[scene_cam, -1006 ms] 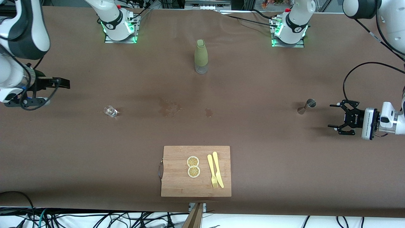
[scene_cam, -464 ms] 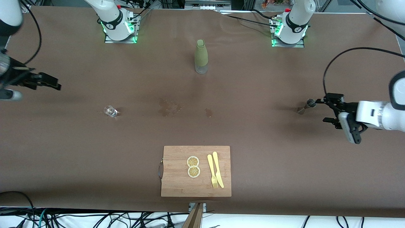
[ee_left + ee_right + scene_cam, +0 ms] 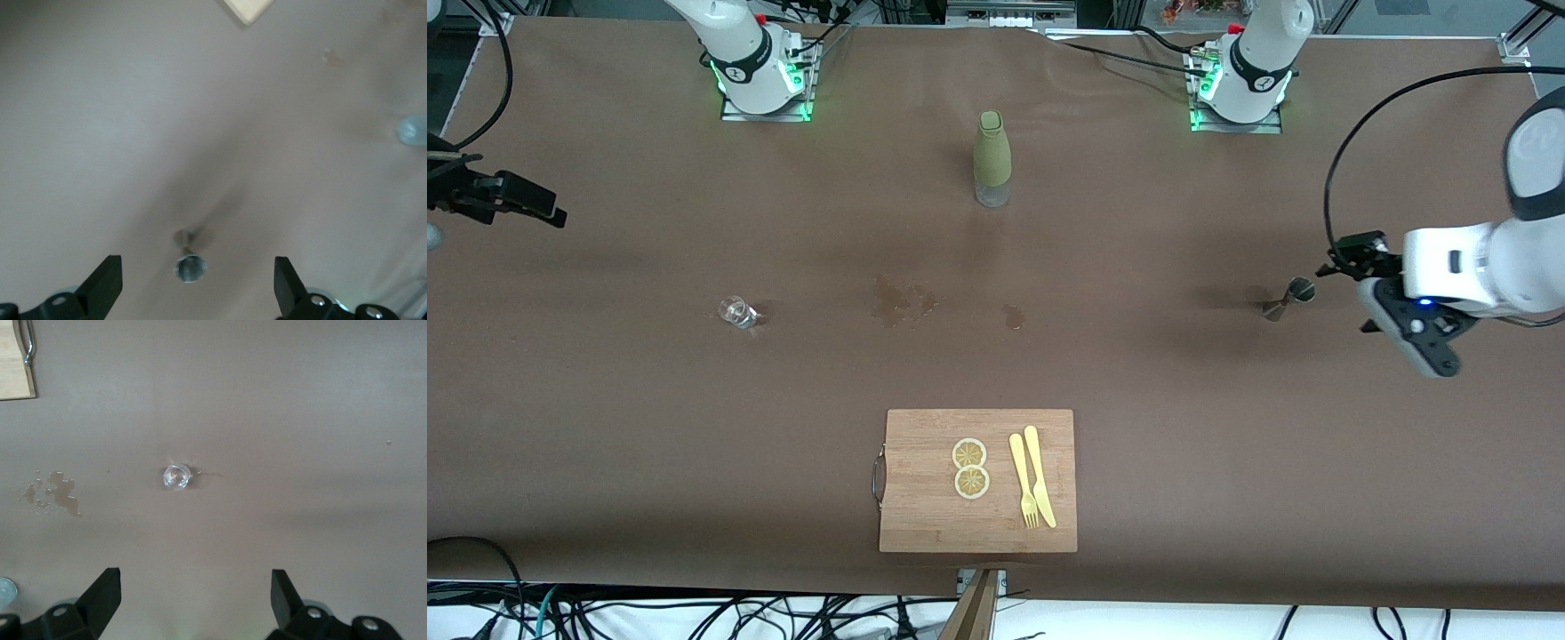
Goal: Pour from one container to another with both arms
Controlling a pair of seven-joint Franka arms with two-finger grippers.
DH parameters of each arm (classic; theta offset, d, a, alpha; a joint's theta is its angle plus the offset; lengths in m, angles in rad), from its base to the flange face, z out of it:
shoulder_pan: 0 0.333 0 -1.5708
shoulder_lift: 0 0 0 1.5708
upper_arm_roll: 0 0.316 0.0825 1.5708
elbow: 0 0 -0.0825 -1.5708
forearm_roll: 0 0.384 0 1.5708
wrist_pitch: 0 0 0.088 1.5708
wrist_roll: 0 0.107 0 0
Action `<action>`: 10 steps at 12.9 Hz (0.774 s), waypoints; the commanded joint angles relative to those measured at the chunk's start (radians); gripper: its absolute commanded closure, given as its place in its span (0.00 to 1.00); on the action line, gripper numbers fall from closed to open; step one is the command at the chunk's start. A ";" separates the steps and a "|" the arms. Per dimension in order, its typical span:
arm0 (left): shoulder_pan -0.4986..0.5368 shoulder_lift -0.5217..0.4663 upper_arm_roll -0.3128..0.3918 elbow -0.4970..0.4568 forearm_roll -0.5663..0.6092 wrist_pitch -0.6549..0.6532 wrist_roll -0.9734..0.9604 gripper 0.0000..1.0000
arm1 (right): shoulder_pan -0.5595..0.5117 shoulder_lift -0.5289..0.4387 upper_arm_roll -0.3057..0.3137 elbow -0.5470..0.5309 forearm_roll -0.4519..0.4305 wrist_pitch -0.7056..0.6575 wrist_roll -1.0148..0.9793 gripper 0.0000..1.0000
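A small metal jigger (image 3: pixel 1288 297) stands on the brown table toward the left arm's end. My left gripper (image 3: pixel 1346 295) hangs beside it, open; in the left wrist view the jigger (image 3: pixel 190 267) shows below and between the wide-apart fingers (image 3: pixel 107 283), untouched. A small clear glass (image 3: pixel 738 312) stands toward the right arm's end. My right gripper (image 3: pixel 541 208) hovers open at the table's edge, well off the glass (image 3: pixel 176 477), with nothing between its fingers (image 3: pixel 107 587). A green bottle (image 3: pixel 992 160) with a clear base stands between the two bases.
A wooden cutting board (image 3: pixel 925 498) lies near the front camera's edge, carrying two lemon slices (image 3: pixel 970 468) and a yellow fork and knife (image 3: pixel 1032 476). Wet spill marks (image 3: pixel 903 300) stain the middle of the table between glass and jigger.
The left arm swung and turned, carrying its open gripper up beside the jigger. The right gripper rose higher above the table. No object moved.
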State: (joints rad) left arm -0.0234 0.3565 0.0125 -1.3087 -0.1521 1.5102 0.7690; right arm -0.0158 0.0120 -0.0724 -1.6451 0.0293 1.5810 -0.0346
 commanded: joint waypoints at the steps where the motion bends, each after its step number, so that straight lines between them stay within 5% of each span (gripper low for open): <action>1: 0.007 -0.047 -0.008 0.012 0.091 0.036 -0.139 0.00 | -0.018 -0.004 0.011 0.010 -0.003 -0.015 0.013 0.00; 6: 0.010 -0.111 -0.042 0.011 0.089 0.015 -0.636 0.00 | -0.013 0.020 0.014 0.028 -0.017 0.017 0.012 0.00; 10: 0.013 -0.134 -0.060 0.002 0.085 -0.108 -0.810 0.00 | -0.010 0.028 0.016 0.033 -0.015 0.017 0.010 0.00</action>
State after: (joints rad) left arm -0.0155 0.2412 -0.0306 -1.2985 -0.0895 1.4470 0.0368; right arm -0.0217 0.0300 -0.0683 -1.6376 0.0259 1.6033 -0.0334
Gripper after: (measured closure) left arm 0.000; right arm 0.000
